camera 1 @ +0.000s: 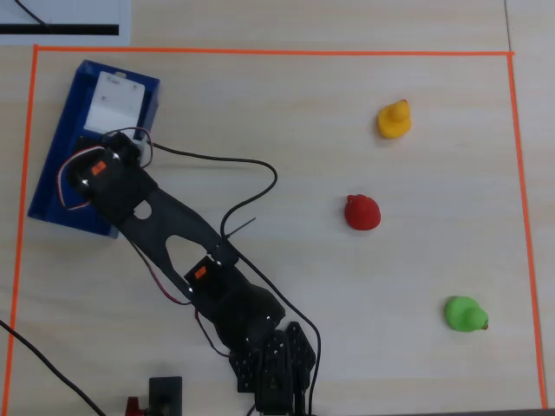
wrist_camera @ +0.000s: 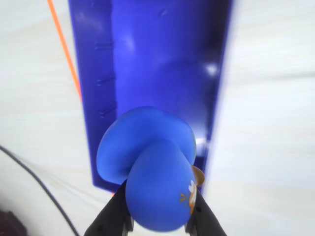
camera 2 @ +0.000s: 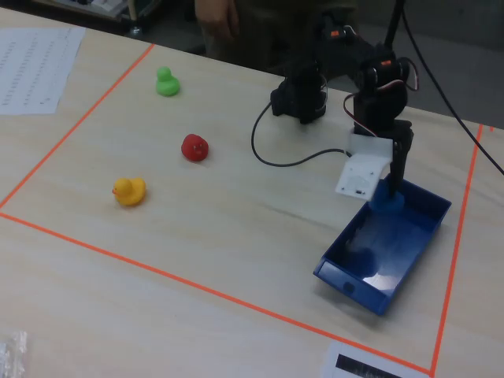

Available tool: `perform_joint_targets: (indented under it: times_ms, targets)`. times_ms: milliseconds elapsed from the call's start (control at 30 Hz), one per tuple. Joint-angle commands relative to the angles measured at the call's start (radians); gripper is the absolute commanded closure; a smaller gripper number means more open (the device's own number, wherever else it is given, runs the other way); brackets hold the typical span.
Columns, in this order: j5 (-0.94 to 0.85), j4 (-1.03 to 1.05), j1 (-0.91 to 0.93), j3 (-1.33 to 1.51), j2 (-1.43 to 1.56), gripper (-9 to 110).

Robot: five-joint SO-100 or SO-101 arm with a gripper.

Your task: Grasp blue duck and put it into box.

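The blue duck (wrist_camera: 152, 172) fills the lower middle of the wrist view, pinched between my gripper's (wrist_camera: 157, 216) two black fingers (wrist_camera: 115, 219). It hangs above the blue box (wrist_camera: 157, 64), near its end wall. In the fixed view the duck (camera 2: 387, 198) hangs under my gripper (camera 2: 391, 191), just over the far end of the box (camera 2: 370, 287). In the overhead view my arm's wrist covers the duck; only the box (camera 1: 52, 173) shows at the upper left.
A yellow duck (camera 1: 394, 119), a red duck (camera 1: 362, 211) and a green duck (camera 1: 465, 314) stand on the right half of the table. Orange tape (camera 1: 260, 52) marks the work area. A black cable (camera 1: 225, 165) loops beside the arm.
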Motion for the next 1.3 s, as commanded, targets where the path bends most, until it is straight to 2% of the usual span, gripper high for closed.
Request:
perform_joint_targets:
  times_ms: [0,67,167,267,367,467,500,667,900,1067,1267]
  targets:
    - [0.021,0.069,-0.049,-0.270,-0.152,100]
    - [0.018,0.110,-0.060,-0.350,-0.221,93]
    - [0.003,0.137,-0.049,-0.391,-0.275,75]
    - [-0.021,0.150,-0.029,-0.371,-0.279,67]
    - [-0.028,0.150,-0.005,-0.301,-0.222,73]
    - [-0.032,0.095,0.041,-0.100,-0.058,100]
    - [-0.043,0.046,0.066,0.025,0.034,101]
    - [-0.146,-0.270,0.230,0.710,0.557,101]
    - [-0.330,-0.661,0.568,1.519,1.173,101]
    - [-0.416,-0.707,0.661,1.881,1.516,101]
    - [-0.465,-0.571,0.681,2.143,1.885,101]
